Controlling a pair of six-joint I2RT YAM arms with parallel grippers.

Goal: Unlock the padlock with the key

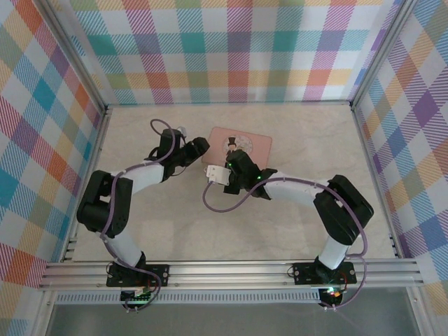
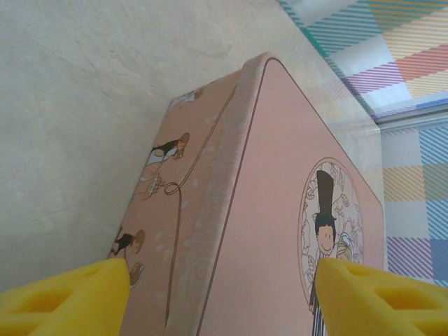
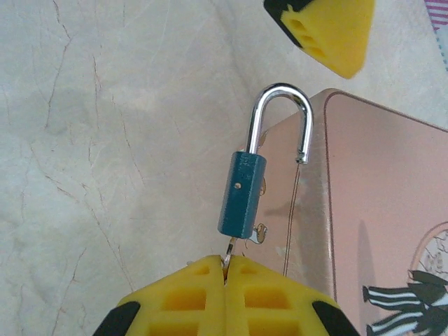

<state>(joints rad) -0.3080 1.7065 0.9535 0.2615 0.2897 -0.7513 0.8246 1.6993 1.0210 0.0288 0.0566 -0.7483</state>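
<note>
At the tips of my right gripper (image 3: 225, 269): yellow pads pressed together on the thin silver key (image 3: 229, 248).
The blue-teal padlock (image 3: 241, 194) rides that key, its shackle end free, beside the pink rectangular tin (image 3: 378, 210); my left gripper (image 2: 220, 287) gapes wide. If I tilt, the lock could slide off.

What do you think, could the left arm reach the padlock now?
Probably yes: the padlock juts free on the key pinched in the right gripper, and the left gripper, jaws open, sits close by with nothing between them.
</note>
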